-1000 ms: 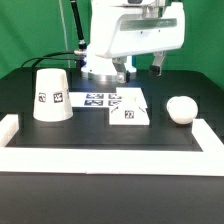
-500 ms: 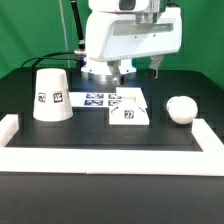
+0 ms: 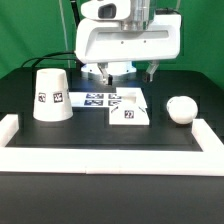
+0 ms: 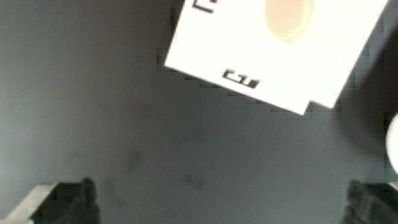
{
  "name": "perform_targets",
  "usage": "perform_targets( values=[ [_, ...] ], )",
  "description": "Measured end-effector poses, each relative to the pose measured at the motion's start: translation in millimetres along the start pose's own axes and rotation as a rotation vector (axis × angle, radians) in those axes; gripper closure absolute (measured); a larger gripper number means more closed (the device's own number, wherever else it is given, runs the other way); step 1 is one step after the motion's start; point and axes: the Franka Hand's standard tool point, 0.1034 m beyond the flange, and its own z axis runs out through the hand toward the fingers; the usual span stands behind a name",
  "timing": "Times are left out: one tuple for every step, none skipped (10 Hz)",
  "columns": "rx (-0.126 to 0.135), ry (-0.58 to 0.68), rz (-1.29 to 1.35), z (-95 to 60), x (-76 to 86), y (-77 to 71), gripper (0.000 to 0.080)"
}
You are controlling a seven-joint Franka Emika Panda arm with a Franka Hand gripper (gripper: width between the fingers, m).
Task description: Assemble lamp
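Observation:
The white conical shade (image 3: 50, 93) stands on the black table at the exterior view's left. The square base block (image 3: 129, 113) lies in the middle, and the round bulb (image 3: 181, 109) lies at the right. My gripper (image 3: 128, 73) hangs above the table in front of the base block, open and empty, touching nothing. In the wrist view the base block (image 4: 267, 50) with its round hole shows ahead of the gripper (image 4: 222, 205). The two fingertips (image 4: 68, 200) stand wide apart over bare table. A sliver of the bulb (image 4: 393, 135) shows at the picture's edge.
The marker board (image 3: 100, 99) lies flat between the shade and the base block. A long white border rail (image 3: 100, 155) runs along the table's front and turns up both sides. Black cables hang behind the arm.
The hand has turned at the wrist and shifted a little, so its body now faces the camera more squarely. The three lamp parts have not moved.

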Motion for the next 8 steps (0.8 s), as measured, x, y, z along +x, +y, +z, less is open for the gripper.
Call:
perform_targets(
  values=[
    [0.017,-0.006,0.027,3.6,-2.0,-0.5,0.0100],
    [0.017,-0.005,0.023,3.2,-1.2,-1.0,0.0100],
    [0.017,-0.005,0.023,3.6,-1.3,-1.1,0.0100],
    [0.017,-0.005,0.023,3.7,-1.4,-1.1,0.0100],
    [0.018,-0.001,0.044,3.6,-2.2,-0.3,0.0100],
    [0.025,0.004,0.105,4.9,-9.1,0.8,0.0100],
    [0.036,-0.012,0.165,9.3,-20.0,-1.4,0.0100],
    [0.039,-0.026,0.224,13.6,-28.0,-5.9,0.0100]
  ],
)
